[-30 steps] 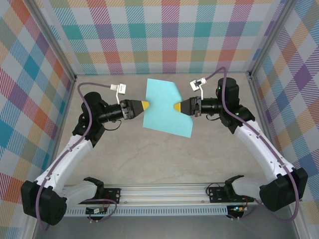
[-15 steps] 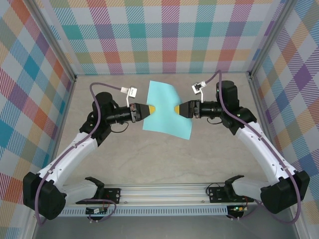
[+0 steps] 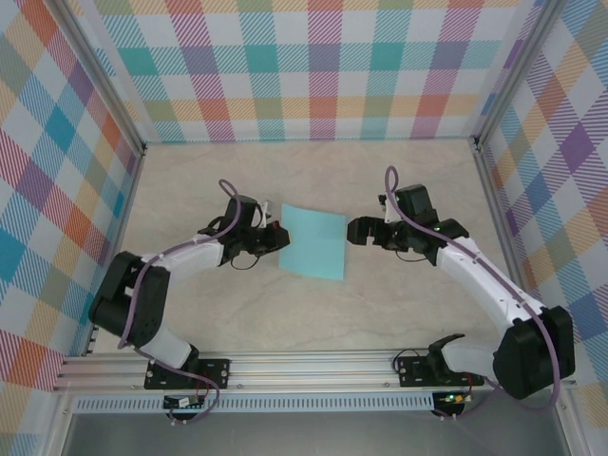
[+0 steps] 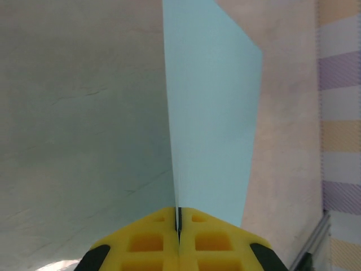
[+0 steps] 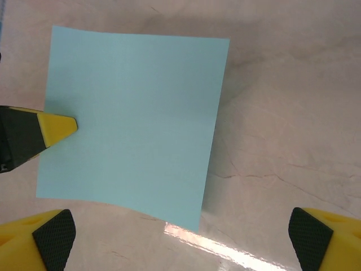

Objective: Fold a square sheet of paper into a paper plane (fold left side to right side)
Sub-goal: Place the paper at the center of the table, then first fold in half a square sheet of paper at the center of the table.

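Clearly left tool [image 3: 277,235] pinches the sheet [image 3: 315,240] at its edge; right tool [image 3: 354,232] gapes, apart.

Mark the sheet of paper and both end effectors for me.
square sheet of paper [image 5: 132,116]: right wrist view, middle of the sheet.
left end effector [image 4: 179,224]: left wrist view, seam between its shut yellow fingertips, clamped on the paper's edge.
right end effector [image 3: 352,232]: top view, midway between its open fingertips.
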### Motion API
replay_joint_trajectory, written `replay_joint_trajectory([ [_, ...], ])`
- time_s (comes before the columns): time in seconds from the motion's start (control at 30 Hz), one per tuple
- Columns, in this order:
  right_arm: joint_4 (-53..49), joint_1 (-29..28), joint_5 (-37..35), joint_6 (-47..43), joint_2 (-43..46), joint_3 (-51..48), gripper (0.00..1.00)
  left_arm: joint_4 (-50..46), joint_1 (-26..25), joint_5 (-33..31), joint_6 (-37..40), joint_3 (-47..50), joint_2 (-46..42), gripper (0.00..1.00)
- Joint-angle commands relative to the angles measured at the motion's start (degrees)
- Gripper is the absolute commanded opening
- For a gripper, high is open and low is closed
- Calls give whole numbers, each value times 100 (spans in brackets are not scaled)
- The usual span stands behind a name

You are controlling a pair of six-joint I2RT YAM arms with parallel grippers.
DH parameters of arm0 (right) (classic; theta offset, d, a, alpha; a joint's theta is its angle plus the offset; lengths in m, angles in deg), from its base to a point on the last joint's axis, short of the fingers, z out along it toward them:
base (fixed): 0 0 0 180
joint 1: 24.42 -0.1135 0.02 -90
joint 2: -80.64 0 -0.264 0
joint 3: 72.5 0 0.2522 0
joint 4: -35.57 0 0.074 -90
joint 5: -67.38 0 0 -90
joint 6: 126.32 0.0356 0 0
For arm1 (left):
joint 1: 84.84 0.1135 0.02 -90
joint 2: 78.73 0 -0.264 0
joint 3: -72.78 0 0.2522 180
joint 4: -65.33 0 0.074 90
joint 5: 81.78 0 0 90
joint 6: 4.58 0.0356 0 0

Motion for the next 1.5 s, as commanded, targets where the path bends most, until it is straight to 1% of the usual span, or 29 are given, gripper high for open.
replay_joint_trajectory([
  [0.0, 760, -37, 166, 460, -404, -147, 100, -321, -12, -368, 431, -389, 435, 0],
  [0.07, 1199, -36, 638, 638, -851, -197, 98, -463, 47, -392, 562, -529, 686, 0],
  [0.1, 1414, -33, 876, 716, -1065, -206, 92, -517, 68, -393, 607, -578, 769, 0],
  [0.17, 1749, -65, 1121, 1022, -1558, -149, 75, -727, 89, -432, 739, -733, 888, 0],
  [0.33, 2183, -366, 950, 1249, -2394, 105, 48, -850, 84, -404, 765, -804, 865, 0],
  [0.43, 2021, -449, 707, 1200, -2814, 350, 39, -939, 84, -412, 781, -816, 784, 0],
  [0.57, 1782, -609, 466, 1014, -3216, 586, 37, -998, 87, -287, 789, -798, 644, 0],
  [0.67, 1575, -719, 309, 918, -3462, 703, 34, -1003, 76, -205, 773, -782, 526, 5],
  [0.77, 1281, -769, 52, 839, -3582, 750, 33, -969, 59, -53, 714, -766, 417, 15],
  [0.83, 1113, -813, -81, 764, -3647, 769, 33, -894, 17, 93, 645, -780, 355, 23],
  [0.9, 1056, -846, -139, 728, -3690, 749, 33, -759, -36, 250, 553, -782, 326, 29],
  [1.03, 1146, -851, -103, 767, -3726, 614, 33, -305, -149, 628, 208, -794, 377, 39],
  [1.23, 1437, -852, 35, 886, -3750, 447, 34, 259, -386, 975, -198, -927, 678, 51],
  [1.37, 1632, -811, 219, 982, -3713, 395, 34, 320, -521, 981, -241, -1067, 926, 55],
  [1.47, 1800, -696, 385, 1036, -3494, 350, 35, 396, -572, 991, -281, -1127, 1129, 57],
])
